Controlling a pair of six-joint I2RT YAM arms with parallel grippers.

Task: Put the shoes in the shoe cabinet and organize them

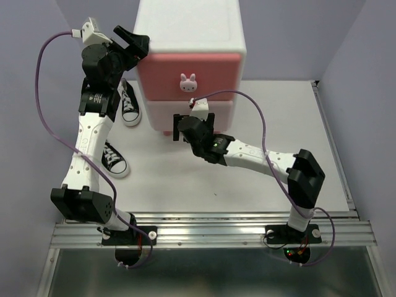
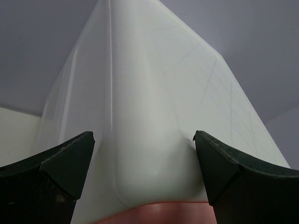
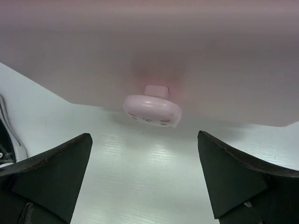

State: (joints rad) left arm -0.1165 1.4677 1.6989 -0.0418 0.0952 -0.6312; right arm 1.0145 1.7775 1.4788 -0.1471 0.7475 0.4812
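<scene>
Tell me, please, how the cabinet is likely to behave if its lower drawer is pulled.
The cabinet looks like hollow plastic, so it is probably light and may slide on the smooth table rather than open. Being fairly tall, it could tip. The left hand, open around its top corner, may steady it.

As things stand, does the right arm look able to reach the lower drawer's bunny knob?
Probably yes: the right claw is open and faces the knob squarely, one finger to either side, with nothing between them.
</scene>
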